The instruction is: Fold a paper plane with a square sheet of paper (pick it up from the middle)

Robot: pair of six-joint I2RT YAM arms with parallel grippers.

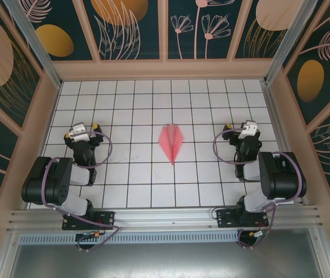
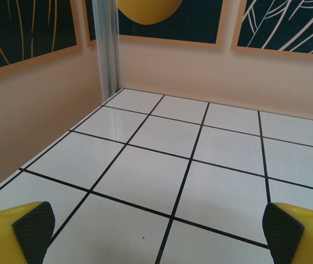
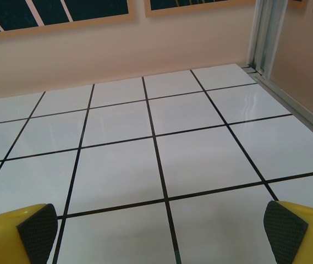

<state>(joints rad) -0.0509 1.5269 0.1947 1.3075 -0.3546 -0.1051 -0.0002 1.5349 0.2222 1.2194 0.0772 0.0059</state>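
- Fingers (image 2: pixel 32 226) of the left gripper (image 1: pixel 82 131) are spread wide and nothing is held; the right gripper (image 1: pixel 243 130) is likewise wide open and empty.
- The paper plane (image 1: pixel 171 142) is seen lying near the middle of the worktop (image 1: pixel 141 185), between both grippers and well apart from each, its narrow tip toward the near edge.
- Folding is judged finished; no further grasp seems called for, only arms parked clear of the paper.
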